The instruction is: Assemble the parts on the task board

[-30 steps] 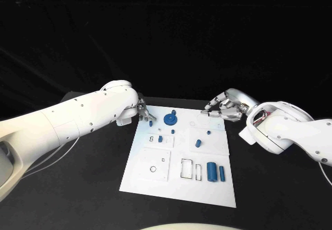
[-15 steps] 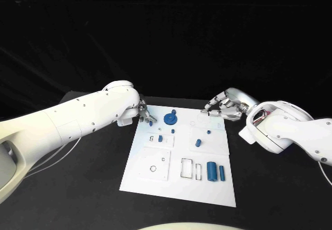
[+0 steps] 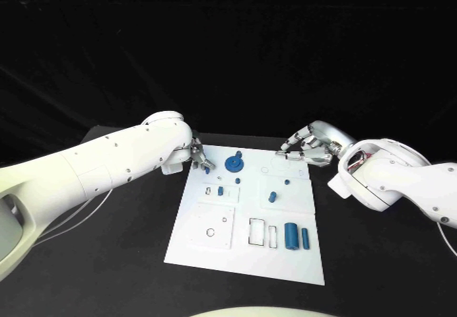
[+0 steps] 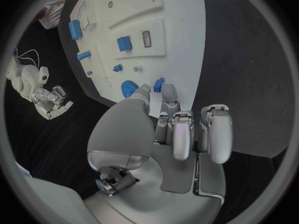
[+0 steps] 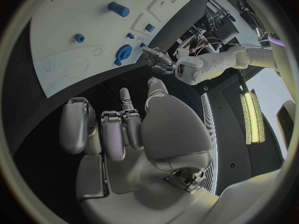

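Fingers of the left hand (image 3: pixel 197 158) reach over the far left corner of the white rectangular task board (image 3: pixel 195 247), their tips right at a small blue peg-like part (image 3: pixel 207 170) that sits at the board's edge. In the left wrist view that small blue part (image 4: pixel 158 84) lies just beyond the fingertips (image 4: pixel 168 91), and whether they actually pinch it cannot be told. The right hand (image 3: pixel 306 150) hovers at the far right corner of the board, its fingers curled loosely and apart, holding nothing.

On the board, a round blue gear-like disc (image 3: pixel 234 162) stands near the far edge, just beside the left hand. Nearer the middle lie a short blue block (image 3: pixel 221 191) in a recess and a small blue oval piece (image 3: pixel 273 196). At the near right, two blue cylinders (image 3: pixel 296 237) lie side by side, next to empty rectangular outlines. The board rests on the black table (image 3: pixel 114 264).
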Robot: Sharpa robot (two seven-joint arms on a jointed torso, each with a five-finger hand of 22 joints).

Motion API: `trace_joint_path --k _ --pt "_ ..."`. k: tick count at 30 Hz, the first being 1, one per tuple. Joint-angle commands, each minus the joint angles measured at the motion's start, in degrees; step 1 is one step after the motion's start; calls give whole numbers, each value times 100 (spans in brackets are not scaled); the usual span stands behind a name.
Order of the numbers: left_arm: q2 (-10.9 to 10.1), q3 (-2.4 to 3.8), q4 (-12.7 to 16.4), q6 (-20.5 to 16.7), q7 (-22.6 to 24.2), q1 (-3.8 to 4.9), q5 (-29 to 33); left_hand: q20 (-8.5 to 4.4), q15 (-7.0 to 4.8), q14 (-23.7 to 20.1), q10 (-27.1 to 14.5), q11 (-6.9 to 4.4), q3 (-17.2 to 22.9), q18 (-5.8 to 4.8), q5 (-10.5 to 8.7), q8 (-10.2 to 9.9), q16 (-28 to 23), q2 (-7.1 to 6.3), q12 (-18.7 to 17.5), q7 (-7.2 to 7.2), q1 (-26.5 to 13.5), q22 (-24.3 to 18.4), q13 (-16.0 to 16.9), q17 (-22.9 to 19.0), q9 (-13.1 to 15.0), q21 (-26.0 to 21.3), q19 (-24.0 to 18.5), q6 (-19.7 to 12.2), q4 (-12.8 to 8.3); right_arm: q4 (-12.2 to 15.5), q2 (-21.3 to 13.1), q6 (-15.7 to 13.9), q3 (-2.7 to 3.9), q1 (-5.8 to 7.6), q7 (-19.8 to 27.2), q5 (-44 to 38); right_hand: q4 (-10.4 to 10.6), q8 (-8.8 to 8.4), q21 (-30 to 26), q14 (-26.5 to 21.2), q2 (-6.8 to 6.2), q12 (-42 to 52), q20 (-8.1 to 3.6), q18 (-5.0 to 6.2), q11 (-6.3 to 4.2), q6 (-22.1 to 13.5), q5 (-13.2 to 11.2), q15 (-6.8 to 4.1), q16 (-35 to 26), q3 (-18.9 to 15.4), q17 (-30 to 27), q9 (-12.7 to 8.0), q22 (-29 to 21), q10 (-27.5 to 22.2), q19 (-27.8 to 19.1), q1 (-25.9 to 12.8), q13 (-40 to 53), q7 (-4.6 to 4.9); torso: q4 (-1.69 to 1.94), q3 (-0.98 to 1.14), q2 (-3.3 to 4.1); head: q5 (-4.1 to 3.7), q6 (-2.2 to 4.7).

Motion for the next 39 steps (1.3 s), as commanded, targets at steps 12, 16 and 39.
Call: trace_joint_path --k 12,16,39 --pt "58 2 -88 107 -54 1 113 25 6 591 45 -21 109 84 37 -78 32 203 19 -16 370 1029 -22 1476 -86 28 269 79 -47 13 12 8 0 -4 38 -65 -2 28 -21 459 63 -21 3 99 -2 -35 22 -31 -19 -28 929 8 476 -26 -48 -21 706 -11 -6 1 -2 -15 -3" --pt "74 2 -126 163 -62 1 128 25 5 592 45 -22 114 83 37 -81 35 209 20 -16 389 1031 -22 1480 -92 29 270 82 -48 17 7 13 0 -4 37 -65 -2 28 -21 459 63 -21 3 99 -2 -35 22 -31 -19 -28 929 8 476 -26 -48 -21 706 -11 -2 8 0 -16 3" --pt "-88 3 33 -257 -14 -1 777 7 -4 593 147 -26 3235 81 -1 255 38 -444 -165 4 1004 1058 -242 1483 183 31 276 -48 -684 15 12 -8 0 -3 46 -64 -3 32 -34 457 71 -22 3 102 -4 -32 32 -32 -24 -31 921 10 469 -27 -53 -20 704 -12 13 -6 -6 -6 16"
